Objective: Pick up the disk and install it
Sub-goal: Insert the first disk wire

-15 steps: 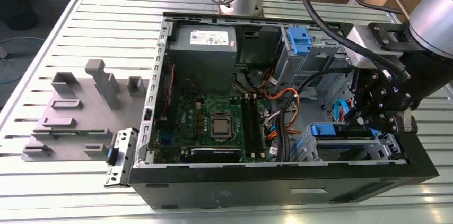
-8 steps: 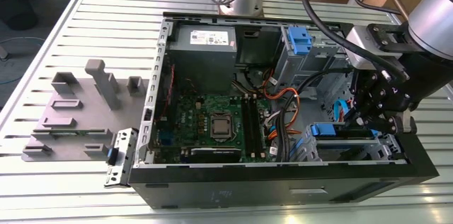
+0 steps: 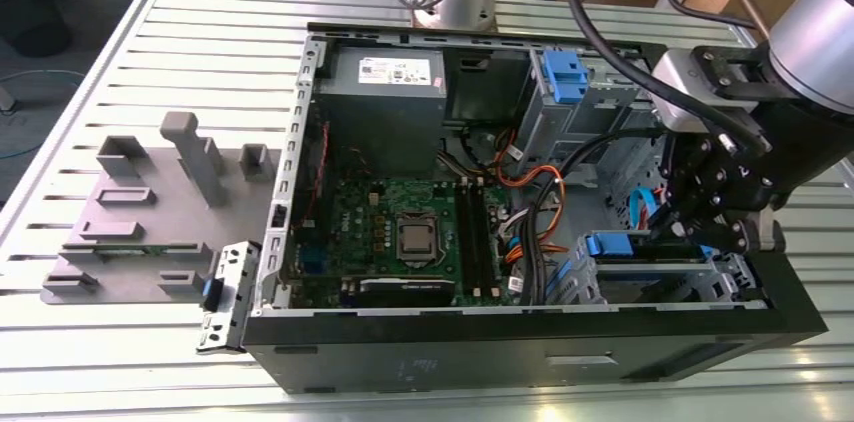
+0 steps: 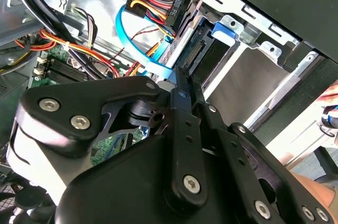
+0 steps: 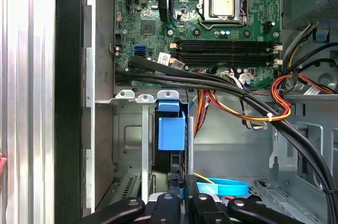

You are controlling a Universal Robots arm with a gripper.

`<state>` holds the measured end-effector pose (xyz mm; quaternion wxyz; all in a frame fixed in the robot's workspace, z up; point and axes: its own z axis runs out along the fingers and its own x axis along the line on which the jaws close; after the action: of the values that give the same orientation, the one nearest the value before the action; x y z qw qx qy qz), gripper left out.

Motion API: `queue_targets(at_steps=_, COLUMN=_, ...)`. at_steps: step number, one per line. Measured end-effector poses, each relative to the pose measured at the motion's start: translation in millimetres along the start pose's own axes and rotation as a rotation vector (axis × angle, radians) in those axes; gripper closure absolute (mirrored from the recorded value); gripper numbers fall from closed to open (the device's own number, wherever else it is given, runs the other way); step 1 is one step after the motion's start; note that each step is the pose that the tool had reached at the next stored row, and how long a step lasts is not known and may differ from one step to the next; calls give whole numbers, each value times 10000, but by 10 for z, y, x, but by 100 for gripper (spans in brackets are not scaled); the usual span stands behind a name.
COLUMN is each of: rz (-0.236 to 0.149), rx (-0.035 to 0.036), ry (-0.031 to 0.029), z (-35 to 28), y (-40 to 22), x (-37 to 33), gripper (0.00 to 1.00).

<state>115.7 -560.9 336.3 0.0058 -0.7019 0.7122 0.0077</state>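
Seating the disk [image 5: 171, 131] in its drive bay [image 5: 132, 129], I have my gripper [image 3: 714, 232] down at its end away from the blue tab. I cannot tell my grip (linkage hides it); judging by this, pressing it home squarely is needed.

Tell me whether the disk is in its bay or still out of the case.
In. The disk sits down in the metal bay, blue tab showing, with the gripper right at its end; in the exterior view it lies inside the case.

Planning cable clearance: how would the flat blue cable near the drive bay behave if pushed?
The flat blue cable probably flexes easily, since it already curves in a loose loop. It looks thin and light, so it should spring aside rather than resist, though its connector end beside the disk may stay anchored.
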Motion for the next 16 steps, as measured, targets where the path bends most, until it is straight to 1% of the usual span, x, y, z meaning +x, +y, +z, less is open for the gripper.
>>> queue_targets(at_steps=2, rz=0, rx=1, ry=-1, z=12, y=1, x=0, gripper=84)
queue_targets(at_steps=6, rz=0, rx=1, ry=2, z=15, y=1, x=0, gripper=84)
queue_targets(at_steps=9, rz=0, rx=1, ry=-2, z=36, y=1, x=1, gripper=84)
queue_targets(at_steps=14, rz=0, rx=1, ry=2, z=40, y=1, x=1, gripper=84)
queue_targets(at_steps=16, rz=0, rx=1, ry=2, z=56, y=1, x=1, gripper=84)
